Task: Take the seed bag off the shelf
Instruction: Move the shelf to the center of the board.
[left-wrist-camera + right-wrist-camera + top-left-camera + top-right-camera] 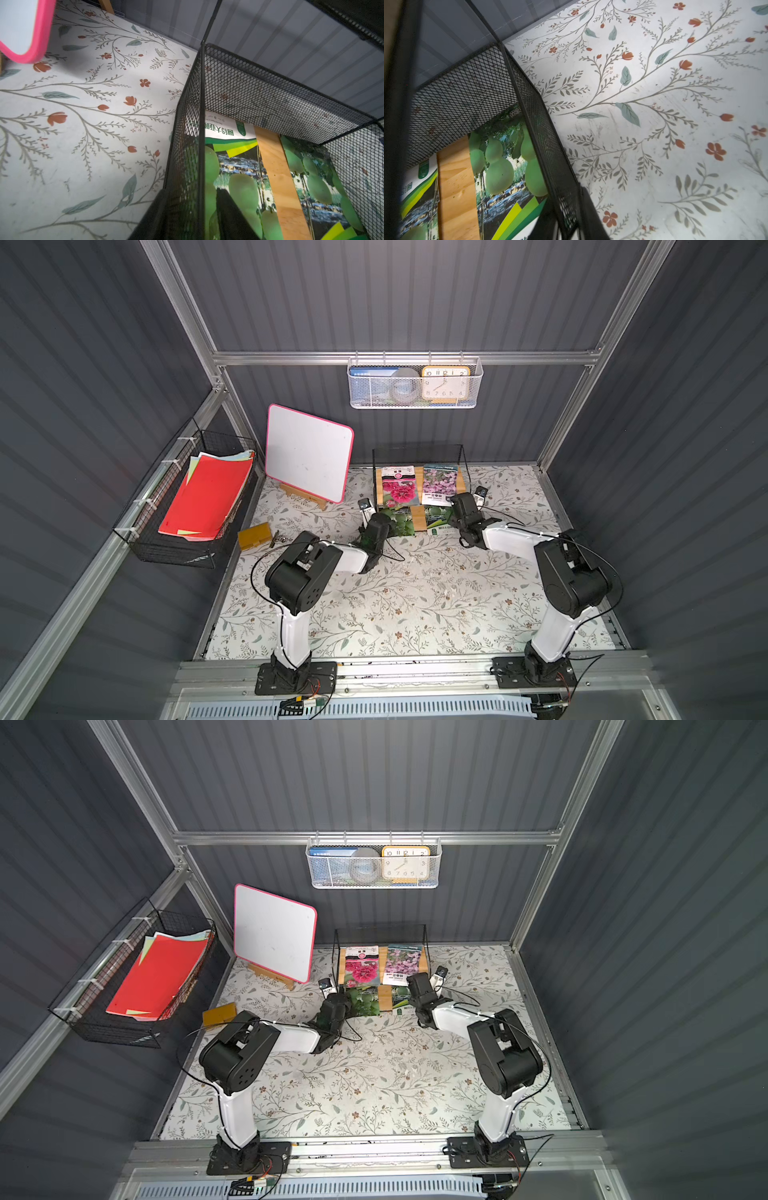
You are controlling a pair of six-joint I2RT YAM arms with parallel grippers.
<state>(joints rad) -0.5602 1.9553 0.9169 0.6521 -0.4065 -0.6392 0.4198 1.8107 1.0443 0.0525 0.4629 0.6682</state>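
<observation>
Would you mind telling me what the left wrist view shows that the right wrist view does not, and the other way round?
Only the left wrist view shows the pink-edged whiteboard and the shelf's left mesh wall. The right wrist view shows more of the floral mat beyond the shelf's right mesh wall. Both show the mat, the grey back wall, the lower wooden board, and the left green seed bag and right green seed bag lying on it.
</observation>
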